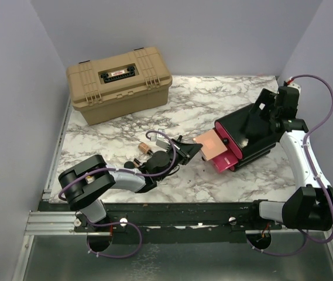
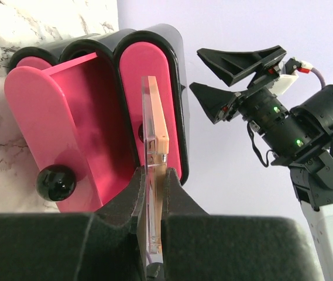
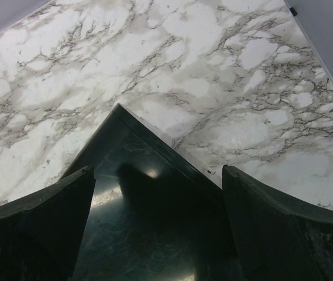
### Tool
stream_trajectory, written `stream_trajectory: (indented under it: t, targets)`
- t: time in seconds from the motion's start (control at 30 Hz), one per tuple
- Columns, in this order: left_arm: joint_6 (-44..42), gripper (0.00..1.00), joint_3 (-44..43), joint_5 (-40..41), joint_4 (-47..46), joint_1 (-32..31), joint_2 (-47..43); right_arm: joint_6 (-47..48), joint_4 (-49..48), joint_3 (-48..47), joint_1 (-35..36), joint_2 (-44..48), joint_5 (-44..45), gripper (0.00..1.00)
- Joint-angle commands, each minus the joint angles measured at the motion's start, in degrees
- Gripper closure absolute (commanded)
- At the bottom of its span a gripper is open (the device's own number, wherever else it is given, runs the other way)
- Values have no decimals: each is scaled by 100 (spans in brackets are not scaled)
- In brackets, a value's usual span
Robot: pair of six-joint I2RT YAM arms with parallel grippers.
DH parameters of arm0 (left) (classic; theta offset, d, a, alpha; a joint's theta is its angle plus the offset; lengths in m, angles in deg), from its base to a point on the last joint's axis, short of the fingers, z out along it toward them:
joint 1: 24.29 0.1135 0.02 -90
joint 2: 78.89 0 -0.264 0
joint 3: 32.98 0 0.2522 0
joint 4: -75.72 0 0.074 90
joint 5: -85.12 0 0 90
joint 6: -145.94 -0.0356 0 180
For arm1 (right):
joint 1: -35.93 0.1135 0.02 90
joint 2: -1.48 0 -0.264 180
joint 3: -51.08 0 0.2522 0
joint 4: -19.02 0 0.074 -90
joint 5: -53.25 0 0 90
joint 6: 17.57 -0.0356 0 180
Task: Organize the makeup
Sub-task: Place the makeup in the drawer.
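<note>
The left fingers (image 2: 126,202) pinch the flat square copper-pink compact (image 2: 154,123) by one edge, at the mouth of the open pink drawer (image 2: 61,123) of the black box (image 1: 254,132) on the worktop's (image 1: 213,99) right. The right fingers (image 3: 34,228) stand spread wide astride the box's far corner. A copper lipstick tube (image 1: 145,146) lies left of the compact.

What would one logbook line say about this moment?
left gripper: shut on square compact | compact: edge-on, by open pink drawer of black box | right gripper: open, near black box
</note>
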Motion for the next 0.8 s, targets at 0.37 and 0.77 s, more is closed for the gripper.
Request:
stream_trajectory:
  t: [0.37, 0.77]
  targets:
    - [-103, 100, -437, 634, 820, -120, -161, -14, -143, 98, -115, -160, -263, 5]
    - [17, 100, -933, 430, 815, -120, 575, 407, 209, -284, -203, -746, -1304, 2]
